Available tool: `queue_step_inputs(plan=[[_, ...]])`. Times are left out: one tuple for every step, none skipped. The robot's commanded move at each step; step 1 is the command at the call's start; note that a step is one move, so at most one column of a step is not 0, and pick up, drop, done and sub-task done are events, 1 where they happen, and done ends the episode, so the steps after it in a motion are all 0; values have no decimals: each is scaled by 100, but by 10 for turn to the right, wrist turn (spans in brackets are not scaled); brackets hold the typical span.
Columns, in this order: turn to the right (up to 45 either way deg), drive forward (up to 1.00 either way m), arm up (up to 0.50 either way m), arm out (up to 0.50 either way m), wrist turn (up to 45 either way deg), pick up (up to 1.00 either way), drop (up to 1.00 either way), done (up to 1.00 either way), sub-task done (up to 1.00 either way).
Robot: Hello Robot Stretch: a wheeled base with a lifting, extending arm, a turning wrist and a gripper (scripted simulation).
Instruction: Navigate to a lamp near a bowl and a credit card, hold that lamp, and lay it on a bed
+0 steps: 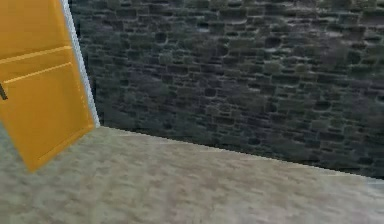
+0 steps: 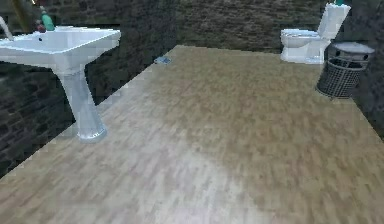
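orange door [image 1: 40, 85] is hanging upper left by dark brick [image 1: 230, 70]; white sink [image 2: 62, 50] is standing upper left; claw state: i cannot tell.

Nothing of the robot's own body can be made out.

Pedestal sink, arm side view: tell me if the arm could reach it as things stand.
Probably not: the sink stands well to the view's left, off the arm's line, though bare floor leaves the way free.
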Motion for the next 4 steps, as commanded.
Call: queue_step_inputs(plan=[[0, 5, 0, 0, 0, 0, 0, 0, 0], [-450, 0, 0, 0, 0, 0, 0, 0, 0], [-180, 0, 0, 0, 0, 0, 0, 0, 0], [-30, 0, 0, 0, 0, 0, 0, 0, 0]])
